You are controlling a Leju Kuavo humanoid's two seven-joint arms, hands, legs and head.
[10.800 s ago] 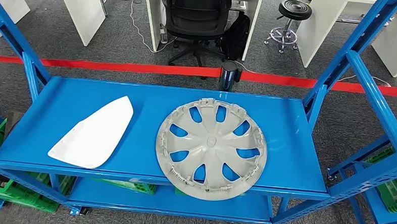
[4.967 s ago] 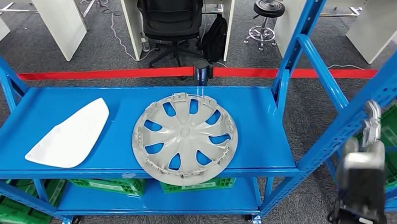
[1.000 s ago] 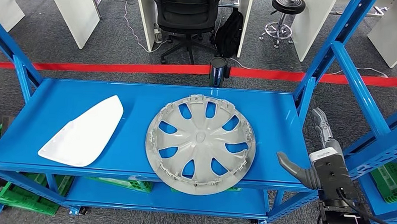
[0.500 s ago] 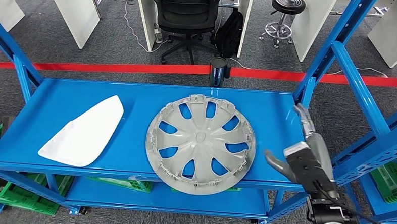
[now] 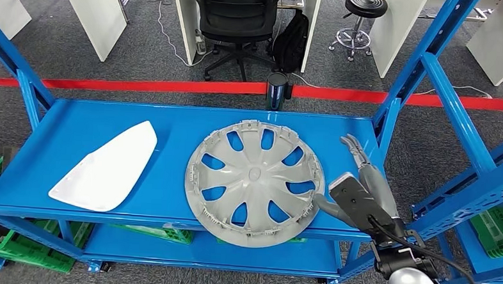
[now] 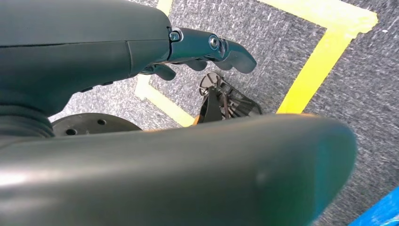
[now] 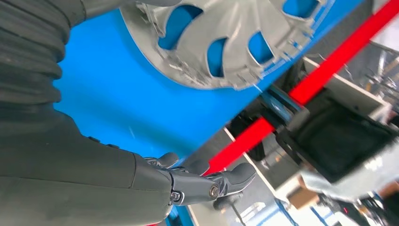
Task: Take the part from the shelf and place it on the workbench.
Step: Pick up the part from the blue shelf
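Note:
A round grey wheel cover [image 5: 254,182] lies flat on the blue shelf [image 5: 173,122], its front rim over the shelf's front edge; it also shows in the right wrist view [image 7: 226,42]. A white curved panel [image 5: 106,168] lies to its left. My right hand [image 5: 353,185] hovers open over the shelf just right of the wheel cover, thumb toward the rim, fingers [image 5: 354,150] stretched forward, holding nothing. In the right wrist view the right hand's fingers [image 7: 211,183] are extended beside the cover. My left hand [image 6: 207,47] hangs low over the floor, fingers loosely apart, holding nothing.
Blue shelf uprights [image 5: 425,66] rise close to my right arm. A dark barrier post stands behind the shelf, holding the red belt. Green crates [image 5: 14,247] sit on the lower level. An office chair [image 5: 235,19] and a stool [image 5: 363,12] stand beyond.
My right hand has moved left and forward from beside the shelf post to over the shelf, closing on the wheel cover's right rim. The parts have not moved.

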